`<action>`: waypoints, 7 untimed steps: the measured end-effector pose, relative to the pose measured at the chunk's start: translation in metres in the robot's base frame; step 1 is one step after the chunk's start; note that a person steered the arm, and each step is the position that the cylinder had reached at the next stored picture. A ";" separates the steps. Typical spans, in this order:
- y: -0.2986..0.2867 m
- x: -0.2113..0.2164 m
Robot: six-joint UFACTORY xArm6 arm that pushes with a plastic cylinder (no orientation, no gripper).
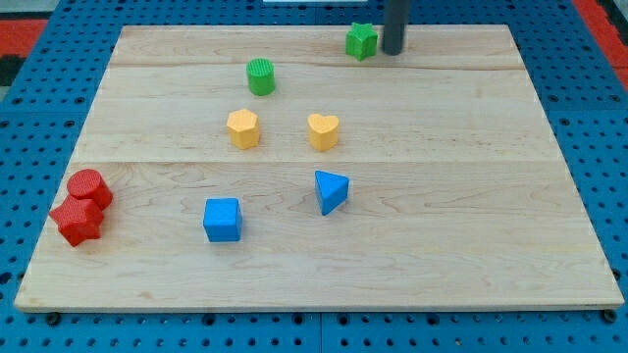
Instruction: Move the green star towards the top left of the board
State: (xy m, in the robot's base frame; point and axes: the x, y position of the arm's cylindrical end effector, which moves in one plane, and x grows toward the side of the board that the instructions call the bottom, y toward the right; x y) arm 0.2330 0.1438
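The green star (pixel 361 41) sits near the top edge of the wooden board (pixel 471 196), a little right of centre. My tip (pixel 392 51) touches the board right beside the star's right side, touching or nearly touching it. The rod rises out of the view's top.
A green cylinder (pixel 260 76) lies left of and below the star. A yellow hexagon block (pixel 242 128) and a yellow heart (pixel 323 131) sit mid-board. A blue triangle (pixel 331 191) and a blue cube (pixel 223 220) lie lower. A red cylinder (pixel 89 188) and a red star (pixel 77 222) sit at the left edge.
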 end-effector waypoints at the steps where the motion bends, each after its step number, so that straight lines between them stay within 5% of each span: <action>1: -0.018 -0.014; 2: -0.105 -0.007; 3: -0.115 -0.023; 7: -0.284 0.029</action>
